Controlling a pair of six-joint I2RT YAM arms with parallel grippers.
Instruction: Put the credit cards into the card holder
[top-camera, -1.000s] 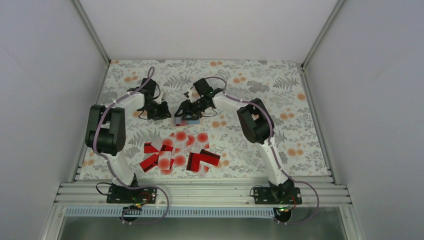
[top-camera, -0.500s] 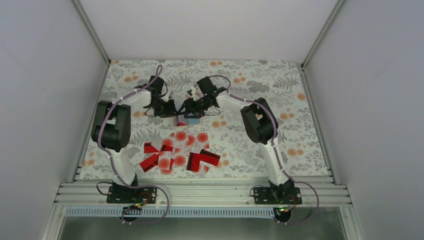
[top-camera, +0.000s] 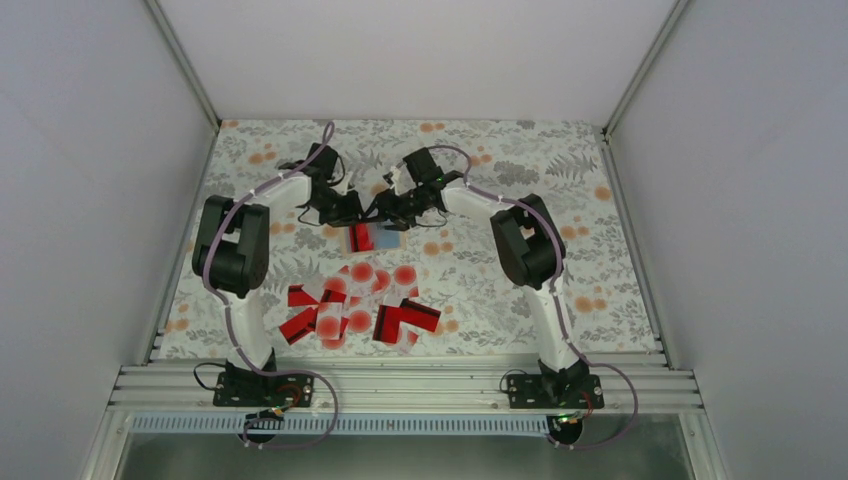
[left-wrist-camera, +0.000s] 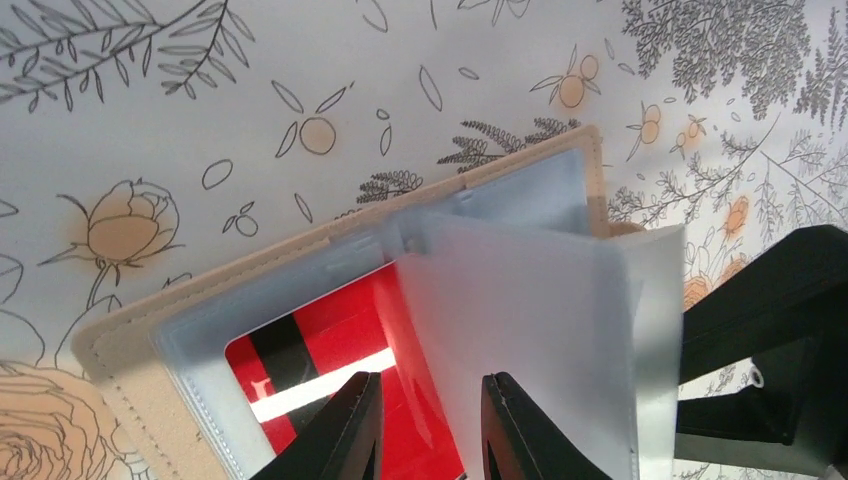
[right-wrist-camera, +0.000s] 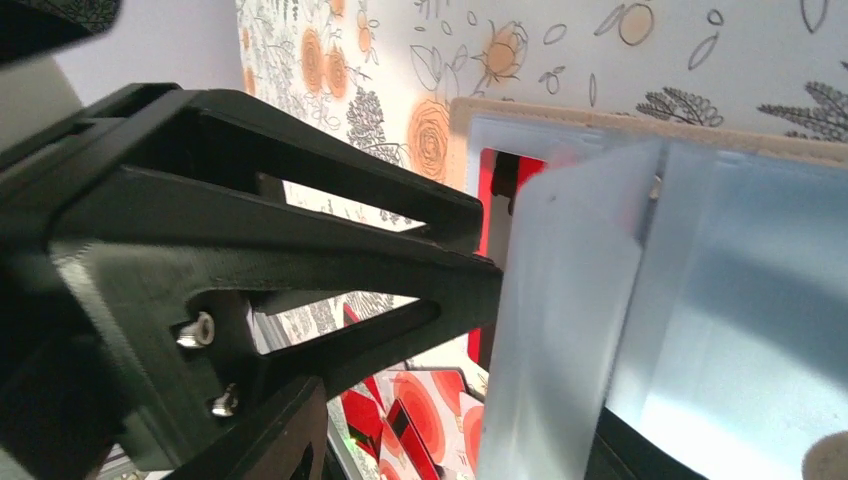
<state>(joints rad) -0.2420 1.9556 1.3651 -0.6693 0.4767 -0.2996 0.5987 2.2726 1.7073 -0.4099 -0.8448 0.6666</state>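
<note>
The card holder (top-camera: 372, 238) lies open at the far middle of the surface (top-camera: 585, 211), tan rim down. I judge it light and floppy: its clear plastic leaf (left-wrist-camera: 520, 330) stands up thin and slick, so it wants a gentle hold at the free edge or it will buckle. One red card (left-wrist-camera: 320, 345) sits in a sleeve; the loose cards (top-camera: 355, 312), stiff and glossy, lie nearer me, best pinched by a short edge. My left pincer (left-wrist-camera: 430, 425) hovers narrowly apart over the sleeve; my right pincer (top-camera: 388, 213) meets the leaf, clamped or not I cannot tell.
</note>
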